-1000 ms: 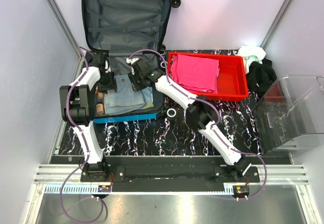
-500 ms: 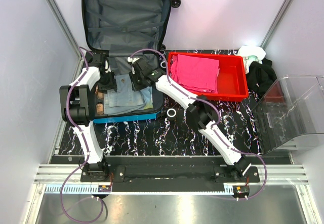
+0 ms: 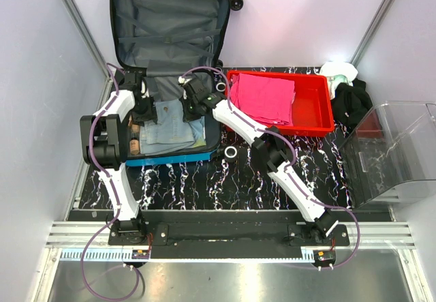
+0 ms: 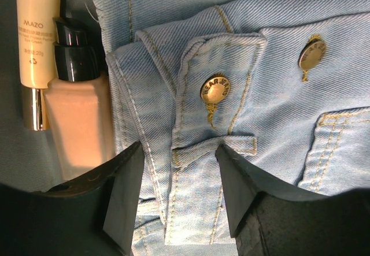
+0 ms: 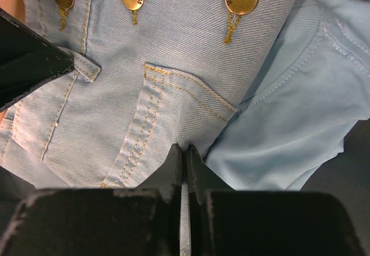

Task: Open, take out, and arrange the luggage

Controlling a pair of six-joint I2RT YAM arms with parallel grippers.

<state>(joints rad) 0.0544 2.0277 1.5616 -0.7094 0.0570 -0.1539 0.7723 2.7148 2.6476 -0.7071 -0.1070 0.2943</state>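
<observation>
Denim garment (image 4: 277,94) lies in the open luggage (image 3: 170,29) at the table's (image 3: 204,179) far-left corner, and my wrist cameras show the left gripper (image 4: 178,152) spread astride its button placket beside a foundation bottle (image 4: 78,117), the right gripper (image 5: 185,152) clenched at its edge.

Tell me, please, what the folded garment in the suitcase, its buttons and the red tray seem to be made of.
Garment: light blue denim, matte; the diagonal twill weave and tan topstitching show.
Buttons: probably metal, with a brassy sheen and embossed lettering, though coated plastic is possible.
Tray: likely moulded plastic; smooth, uniformly red, slightly glossy.
</observation>
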